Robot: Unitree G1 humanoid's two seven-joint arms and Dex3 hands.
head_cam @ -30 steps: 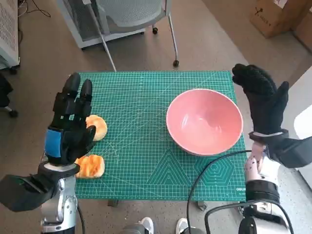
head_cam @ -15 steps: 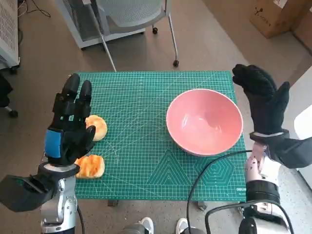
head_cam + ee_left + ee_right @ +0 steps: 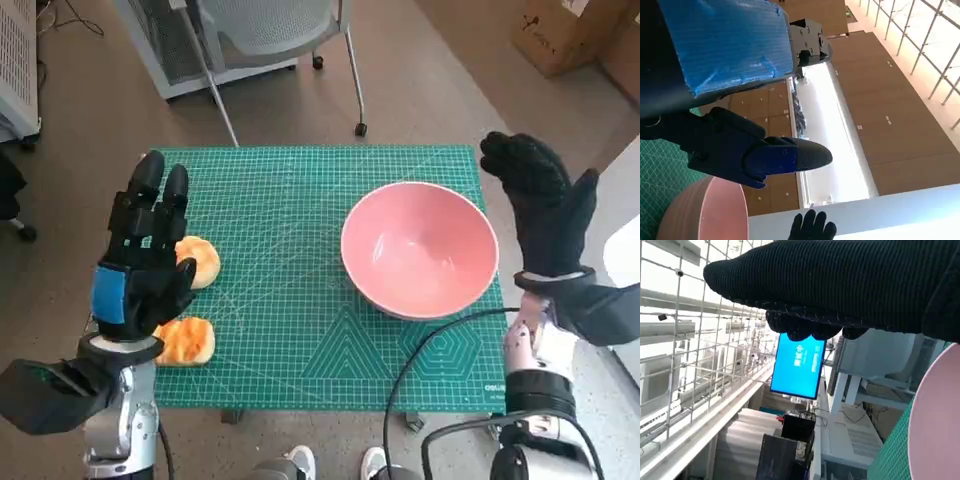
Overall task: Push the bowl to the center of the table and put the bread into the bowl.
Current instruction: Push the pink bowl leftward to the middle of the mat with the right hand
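bowl rim in both wrist views, bread head-only, left hand & right hand released

Pink bowl beside raised right hand

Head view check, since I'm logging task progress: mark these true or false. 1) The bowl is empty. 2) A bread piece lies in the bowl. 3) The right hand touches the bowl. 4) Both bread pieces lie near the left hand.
1) True: the pink bowl holds nothing.
2) False: both bread pieces lie on the green mat.
3) False: the right hand is raised beside the bowl, holding nothing.
4) True: they lie by the left hand, partly hidden behind it.
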